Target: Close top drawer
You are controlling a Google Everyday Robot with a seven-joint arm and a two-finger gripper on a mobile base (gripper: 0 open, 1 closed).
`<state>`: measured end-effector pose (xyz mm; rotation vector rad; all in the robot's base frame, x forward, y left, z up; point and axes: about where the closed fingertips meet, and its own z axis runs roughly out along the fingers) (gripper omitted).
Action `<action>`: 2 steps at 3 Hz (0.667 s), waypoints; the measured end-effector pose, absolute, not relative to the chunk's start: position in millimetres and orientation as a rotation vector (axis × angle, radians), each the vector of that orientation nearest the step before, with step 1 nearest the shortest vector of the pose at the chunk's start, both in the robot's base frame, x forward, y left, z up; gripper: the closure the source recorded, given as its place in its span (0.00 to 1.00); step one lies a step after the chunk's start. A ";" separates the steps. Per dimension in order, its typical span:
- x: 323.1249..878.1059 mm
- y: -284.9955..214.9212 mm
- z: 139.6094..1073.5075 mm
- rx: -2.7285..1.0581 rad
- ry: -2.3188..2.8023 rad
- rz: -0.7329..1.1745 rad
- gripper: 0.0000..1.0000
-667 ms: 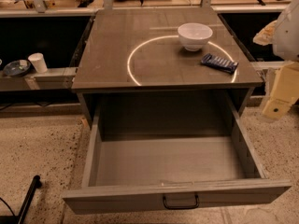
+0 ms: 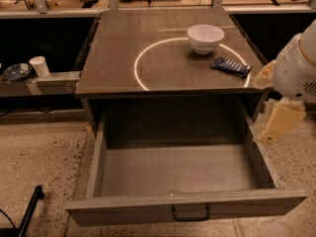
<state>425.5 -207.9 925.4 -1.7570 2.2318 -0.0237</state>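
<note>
The top drawer is a deep grey wooden box, pulled fully out of the cabinet and empty. Its wide front panel faces me at the bottom of the view, with a dark metal pull handle at its centre. My gripper hangs on the white arm at the right. It is just outside and above the drawer's right side wall, not touching it.
The cabinet top carries a white bowl and a dark blue packet. A low shelf at the left holds a white cup and a dark dish. A black pole lies on the speckled floor at the bottom left.
My gripper has moved a little down and to the left, closer to the drawer's right side wall. The drawer stands as far open as before.
</note>
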 end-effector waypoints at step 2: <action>382.2 -215.3 857.0 -1.815 2.305 0.095 0.74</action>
